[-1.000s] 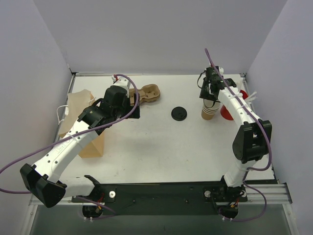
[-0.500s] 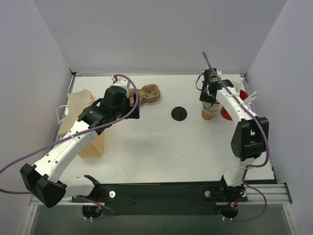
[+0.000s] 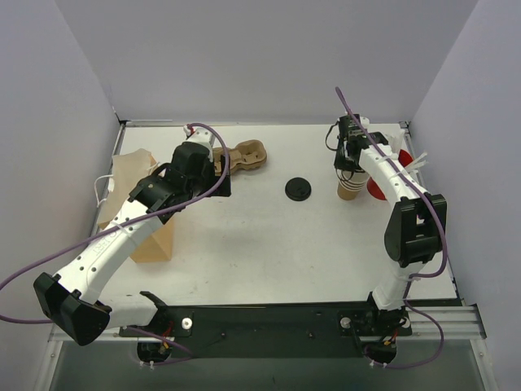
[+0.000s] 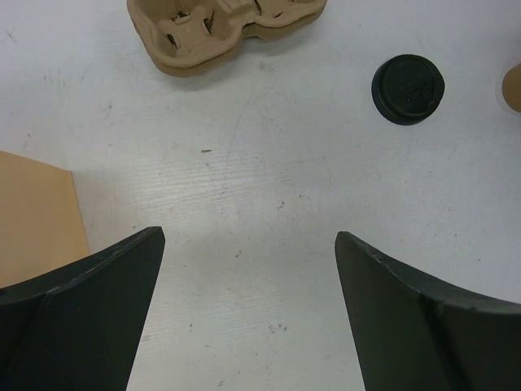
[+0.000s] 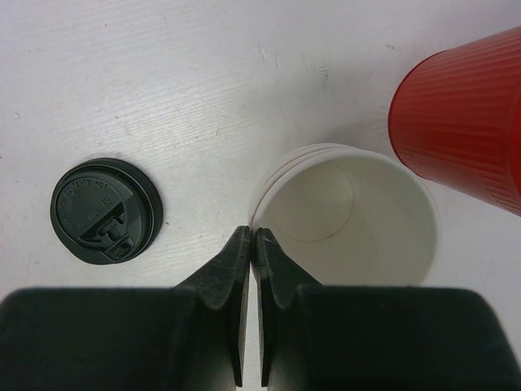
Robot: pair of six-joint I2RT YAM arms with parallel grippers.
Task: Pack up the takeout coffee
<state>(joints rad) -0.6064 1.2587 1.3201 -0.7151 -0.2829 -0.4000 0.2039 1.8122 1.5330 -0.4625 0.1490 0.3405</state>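
No lidded kraft cup shows. A loose black lid (image 3: 298, 189) lies flat mid-table, also in the left wrist view (image 4: 408, 88) and the right wrist view (image 5: 106, 210). A stack of paper cups (image 3: 350, 187), cream inside (image 5: 350, 212), stands upright at the right. My right gripper (image 3: 348, 167) (image 5: 254, 232) is shut on the near rim of the top cup, one finger inside and one outside. My left gripper (image 3: 216, 173) (image 4: 248, 236) is open and empty above bare table, near a moulded cardboard cup carrier (image 3: 248, 156) (image 4: 228, 32).
A red cup (image 3: 378, 186) (image 5: 468, 122) with white straws stands just right of the stack, almost touching it. A brown paper bag (image 3: 142, 212) (image 4: 37, 220) stands at the left edge under the left arm. White walls enclose the table.
My right gripper has shifted slightly over the cup stack, and the stack has nudged a little to the right. The left arm has hardly moved.
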